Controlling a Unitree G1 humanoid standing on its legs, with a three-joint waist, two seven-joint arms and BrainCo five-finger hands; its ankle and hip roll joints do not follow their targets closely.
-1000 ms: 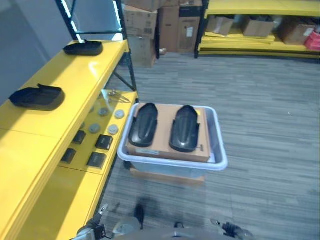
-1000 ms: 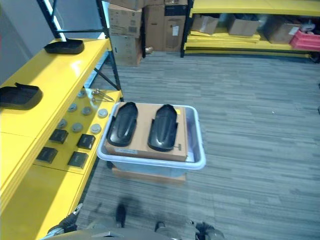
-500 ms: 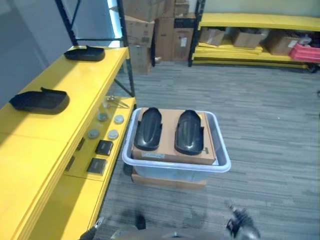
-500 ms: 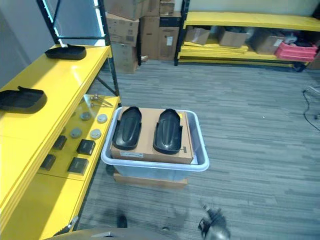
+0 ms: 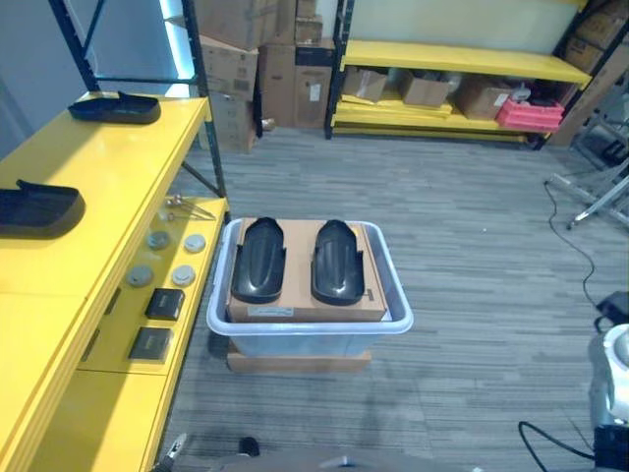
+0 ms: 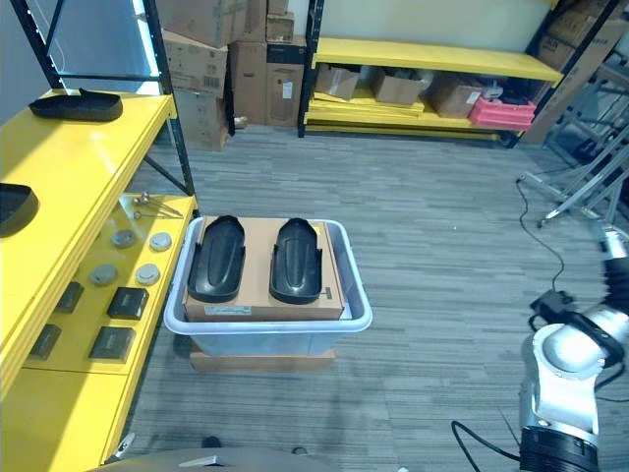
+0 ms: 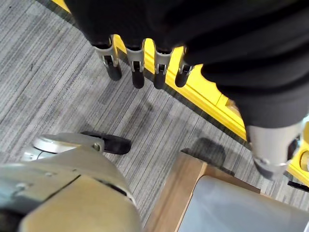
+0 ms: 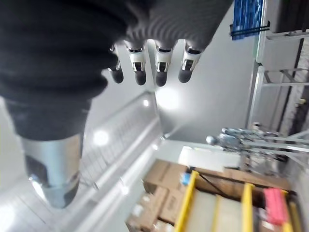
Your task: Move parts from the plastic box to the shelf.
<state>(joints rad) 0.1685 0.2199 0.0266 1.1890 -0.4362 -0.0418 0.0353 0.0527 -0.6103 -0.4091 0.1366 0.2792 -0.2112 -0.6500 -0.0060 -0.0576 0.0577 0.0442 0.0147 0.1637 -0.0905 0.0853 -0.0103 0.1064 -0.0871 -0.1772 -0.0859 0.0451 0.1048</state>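
Note:
A pale plastic box (image 5: 310,322) stands on a cardboard carton beside the yellow shelf (image 5: 108,177). A cardboard carton fills it, and on the carton lie two black moulded parts (image 5: 258,272) (image 5: 336,262) side by side. Two more black parts (image 5: 114,106) (image 5: 37,207) rest on the shelf's top board. My left hand (image 7: 136,67) hangs over the floor near the shelf's edge, fingers straight and holding nothing. My right hand (image 8: 147,62) is raised, pointing toward a wall and far racks, fingers straight and holding nothing. Both hands are away from the box.
The shelf's lower board carries round grey discs (image 5: 162,258) and flat black blocks (image 5: 163,303). Cardboard cartons (image 5: 257,59) are stacked at the back beside a far yellow rack (image 5: 452,59) with a red crate (image 5: 531,114). Metal stand legs (image 5: 590,192) spread on the floor at the right.
The camera has tilted up and turned right, so more of the room shows. The box and parts have not moved. My right arm has risen from low down to the right edge.

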